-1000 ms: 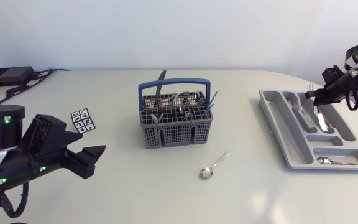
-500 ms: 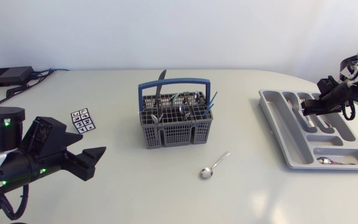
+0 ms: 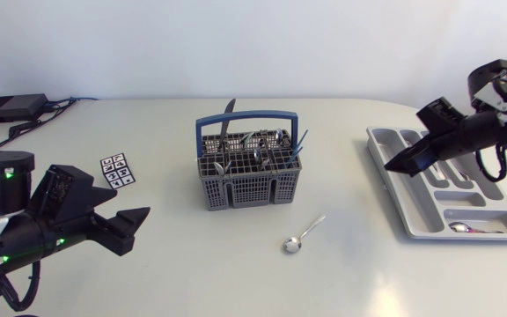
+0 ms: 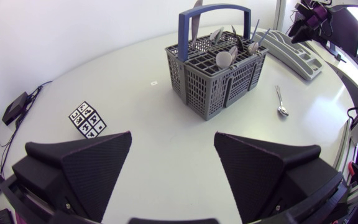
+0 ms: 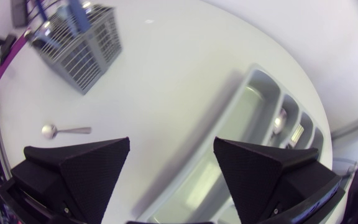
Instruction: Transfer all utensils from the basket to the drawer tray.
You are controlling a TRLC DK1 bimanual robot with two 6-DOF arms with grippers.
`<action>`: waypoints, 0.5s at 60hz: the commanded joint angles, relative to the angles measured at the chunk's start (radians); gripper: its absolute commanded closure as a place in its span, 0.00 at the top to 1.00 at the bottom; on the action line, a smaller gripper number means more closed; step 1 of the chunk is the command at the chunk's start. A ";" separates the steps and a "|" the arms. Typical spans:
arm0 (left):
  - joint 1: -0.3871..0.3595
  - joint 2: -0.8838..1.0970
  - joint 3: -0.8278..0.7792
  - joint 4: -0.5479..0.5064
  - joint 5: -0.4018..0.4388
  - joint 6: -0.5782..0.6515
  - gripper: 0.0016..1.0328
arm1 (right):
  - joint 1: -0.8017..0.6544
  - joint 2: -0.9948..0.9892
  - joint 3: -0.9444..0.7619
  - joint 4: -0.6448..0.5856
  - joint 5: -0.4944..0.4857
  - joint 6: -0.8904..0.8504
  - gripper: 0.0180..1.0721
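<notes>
The grey basket (image 3: 249, 173) with a blue handle stands mid-table and holds several utensils (image 3: 258, 145). In front of it a lone spoon (image 3: 302, 235) lies on the table. At the right is the grey drawer tray (image 3: 396, 189), with utensils (image 3: 454, 173) in its middle slots and a spoon (image 3: 465, 228) in the front one. My right gripper (image 3: 393, 166) hovers over the tray's left end, open and empty (image 5: 171, 146); under it are the tray (image 5: 253, 118), the lone spoon (image 5: 64, 130) and, farther off, the basket (image 5: 76, 40). My left gripper (image 3: 135, 227) rests at the front left, open (image 4: 173, 143), facing the basket (image 4: 219, 78).
A small marker cube (image 3: 117, 170) sits left of the basket, also ahead of the left gripper as the cube (image 4: 87, 119). A black box (image 3: 10, 107) with cables lies at the back left corner.
My right gripper has opened, let go of the fork it held over the tray, and swung left towards the tray's near-left end. The left arm has not moved.
</notes>
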 commanded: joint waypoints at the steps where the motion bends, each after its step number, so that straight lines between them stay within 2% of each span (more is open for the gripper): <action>1: -0.009 -0.005 -0.026 0.010 -0.008 0.000 0.90 | 0.082 -0.050 -0.113 0.005 -0.023 -0.227 0.95; 3: -0.009 -0.005 -0.026 0.010 -0.007 0.002 0.90 | 0.145 -0.059 -0.133 -0.030 0.008 -0.333 0.95; 6: -0.009 -0.006 -0.026 0.008 -0.008 0.003 0.90 | 0.205 -0.057 -0.139 -0.060 0.045 -0.360 0.95; 12: -0.014 -0.006 -0.026 0.008 -0.008 0.003 0.90 | 0.286 -0.067 -0.173 -0.089 0.059 -0.411 0.95; 18: -0.022 -0.006 -0.029 0.008 -0.008 0.003 0.90 | 0.340 -0.088 -0.205 -0.113 0.049 -0.545 0.95; 30: -0.031 -0.006 -0.032 0.008 -0.008 0.008 0.90 | 0.484 -0.054 -0.190 -0.095 0.065 -0.586 0.95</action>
